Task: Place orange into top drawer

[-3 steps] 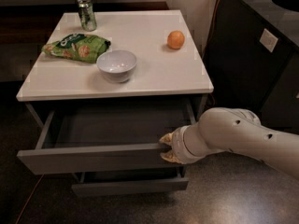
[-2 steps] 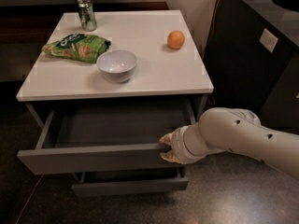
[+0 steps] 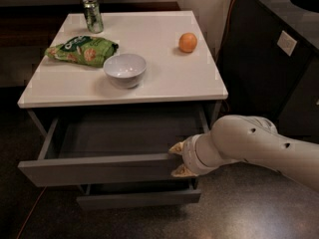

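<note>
The orange (image 3: 188, 42) lies on the white table top (image 3: 164, 78), near its far right corner. The top drawer (image 3: 99, 169) is pulled out below the table top, and its plain grey inside (image 3: 124, 133) holds nothing. My gripper (image 3: 178, 159) is at the right end of the drawer's front panel. One tan fingertip (image 3: 176, 147) is over the panel's top edge and the other is in front of it, so the panel sits between them. The orange is well apart from the gripper, up and behind it.
A white bowl (image 3: 125, 69), a green snack bag (image 3: 82, 50) and a green can (image 3: 92, 15) stand on the table's left half. A narrower drawer (image 3: 139, 198) juts out below. A dark cabinet (image 3: 271, 59) stands close on the right.
</note>
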Robot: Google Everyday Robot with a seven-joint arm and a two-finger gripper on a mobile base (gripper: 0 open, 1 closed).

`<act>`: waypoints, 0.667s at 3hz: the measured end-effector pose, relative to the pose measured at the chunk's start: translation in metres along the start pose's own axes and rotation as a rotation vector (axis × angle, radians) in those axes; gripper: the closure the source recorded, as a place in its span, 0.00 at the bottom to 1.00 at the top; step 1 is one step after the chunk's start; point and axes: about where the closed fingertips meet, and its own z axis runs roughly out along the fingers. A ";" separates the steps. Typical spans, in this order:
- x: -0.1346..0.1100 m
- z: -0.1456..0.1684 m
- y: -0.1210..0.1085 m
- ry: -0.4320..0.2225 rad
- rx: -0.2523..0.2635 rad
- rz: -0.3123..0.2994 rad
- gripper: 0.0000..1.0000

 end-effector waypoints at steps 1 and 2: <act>0.000 0.000 0.000 0.000 0.000 0.000 0.01; -0.008 0.004 0.017 -0.057 -0.057 0.056 0.00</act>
